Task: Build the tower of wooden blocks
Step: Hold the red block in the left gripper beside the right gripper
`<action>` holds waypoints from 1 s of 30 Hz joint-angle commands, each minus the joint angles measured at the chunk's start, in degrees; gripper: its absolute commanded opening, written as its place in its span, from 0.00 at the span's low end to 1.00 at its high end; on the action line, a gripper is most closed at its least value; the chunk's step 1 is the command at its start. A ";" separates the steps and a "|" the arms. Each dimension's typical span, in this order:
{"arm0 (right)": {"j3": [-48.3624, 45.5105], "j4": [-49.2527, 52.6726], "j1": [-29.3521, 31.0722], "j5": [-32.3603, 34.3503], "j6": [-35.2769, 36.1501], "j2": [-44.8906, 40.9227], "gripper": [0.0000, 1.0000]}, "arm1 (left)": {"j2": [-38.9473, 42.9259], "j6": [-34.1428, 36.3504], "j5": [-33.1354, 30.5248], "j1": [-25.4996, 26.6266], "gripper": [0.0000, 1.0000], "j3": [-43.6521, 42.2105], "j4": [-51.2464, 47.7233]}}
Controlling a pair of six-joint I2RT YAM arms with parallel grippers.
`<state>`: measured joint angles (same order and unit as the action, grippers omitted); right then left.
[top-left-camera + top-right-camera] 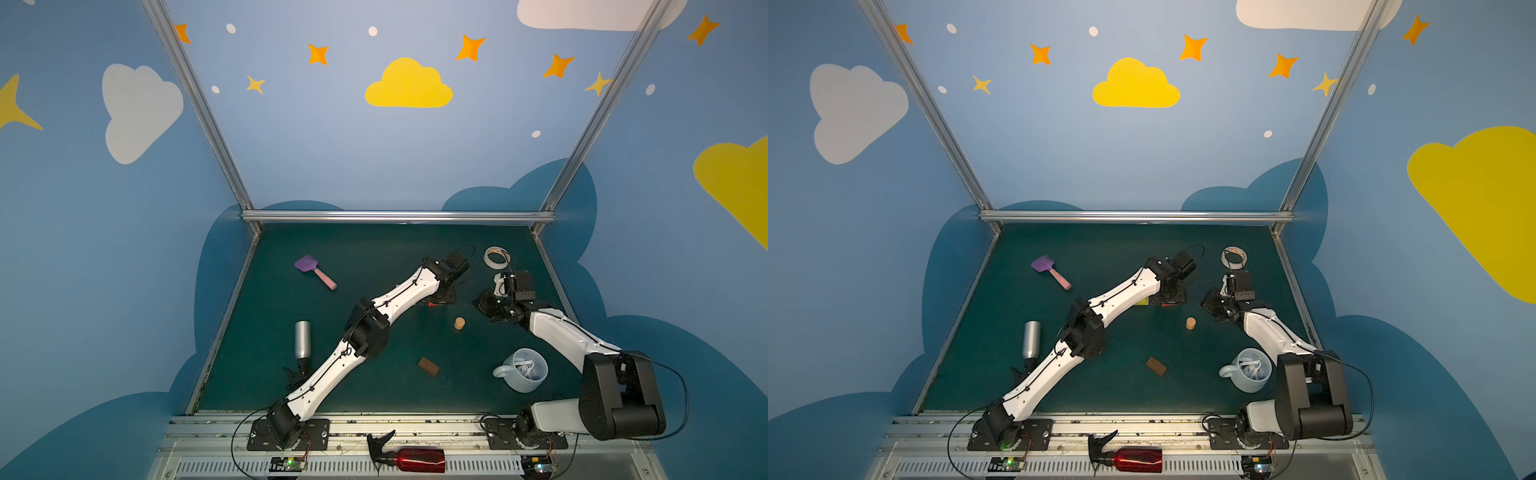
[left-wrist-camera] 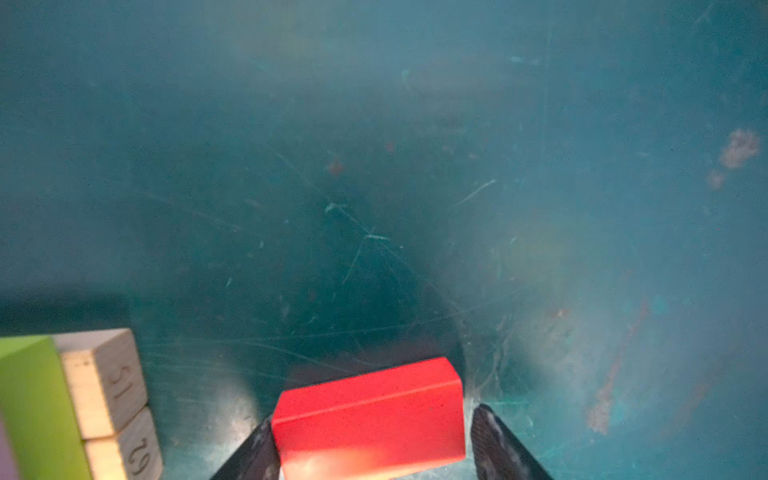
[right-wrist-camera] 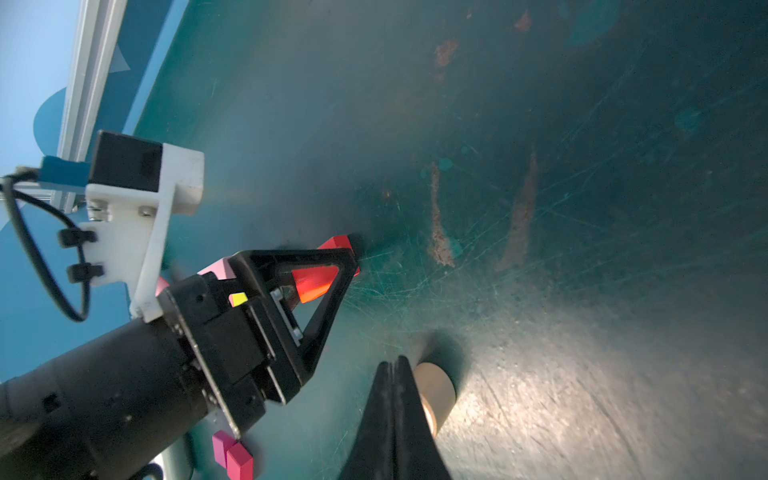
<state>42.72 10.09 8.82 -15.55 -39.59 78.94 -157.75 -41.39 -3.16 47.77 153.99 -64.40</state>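
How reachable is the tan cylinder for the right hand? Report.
Probably yes: the right hand sits shut close to the tan cylinder, with only bare mat between them; it must open first.

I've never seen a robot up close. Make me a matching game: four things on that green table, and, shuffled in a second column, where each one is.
Things
1. red wooden block
2. short tan wooden cylinder
3. dark brown wooden block
4. purple toy spatula with pink handle

Places
A. lying alone toward the front of the table
B. back left of the table
C. between the fingers of the left gripper
D. upright near the shut right gripper

Pairs: 1-C, 2-D, 3-A, 4-B
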 commanded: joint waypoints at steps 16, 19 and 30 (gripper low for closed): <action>-1.07 0.99 -0.39 0.86 0.92 -1.47 0.00 | -5.75 3.67 -1.10 -0.21 0.52 -2.30 -0.63; -1.06 0.90 -0.39 0.70 0.86 -1.35 0.00 | -4.59 4.63 -1.26 -0.24 0.48 -2.47 -1.42; -1.06 0.83 -0.38 0.30 0.86 -1.48 0.00 | 0.44 6.64 0.02 -0.09 0.48 -5.64 -2.36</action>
<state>42.09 10.55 8.64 -15.42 -39.57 78.72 -156.09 -36.69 -3.73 47.68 150.87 -62.52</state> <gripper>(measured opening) 0.048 0.593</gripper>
